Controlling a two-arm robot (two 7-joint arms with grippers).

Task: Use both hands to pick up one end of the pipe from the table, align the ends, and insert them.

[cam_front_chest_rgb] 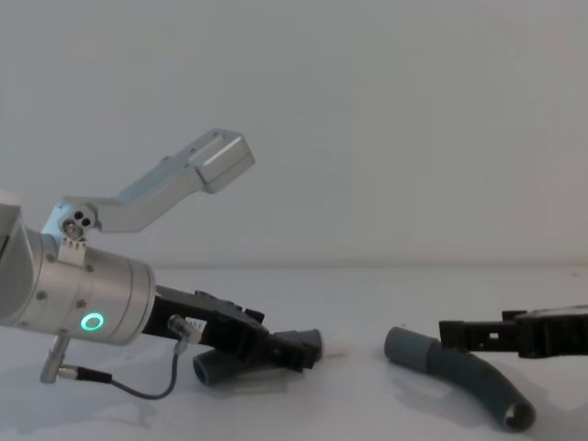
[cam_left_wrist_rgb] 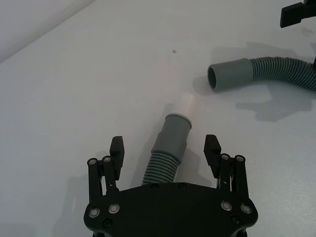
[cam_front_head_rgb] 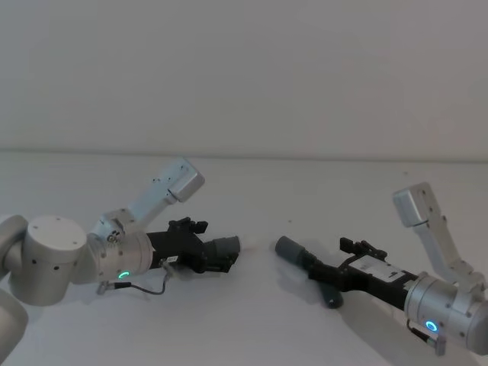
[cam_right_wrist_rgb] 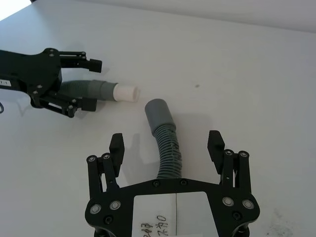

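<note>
Two grey corrugated pipe pieces lie on the white table (cam_front_head_rgb: 252,198), their smooth cuff ends facing each other across a gap. The left piece (cam_left_wrist_rgb: 163,165) has a grey cuff (cam_left_wrist_rgb: 176,131) with a white tip (cam_left_wrist_rgb: 188,104). My left gripper (cam_left_wrist_rgb: 165,147) is open and straddles its ribbed part without touching it. The right piece (cam_right_wrist_rgb: 168,153) curves, and its cuff (cam_right_wrist_rgb: 158,111) points toward the left one. My right gripper (cam_right_wrist_rgb: 166,144) is open around its ribbed section. In the head view the left gripper (cam_front_head_rgb: 217,248) and right gripper (cam_front_head_rgb: 332,263) sit low over the table.
A plain wall stands behind the table's far edge. A thin cable (cam_front_head_rgb: 145,288) hangs from the left wrist near the table. The right piece's far ribbed end (cam_front_chest_rgb: 514,418) rests near the table's front.
</note>
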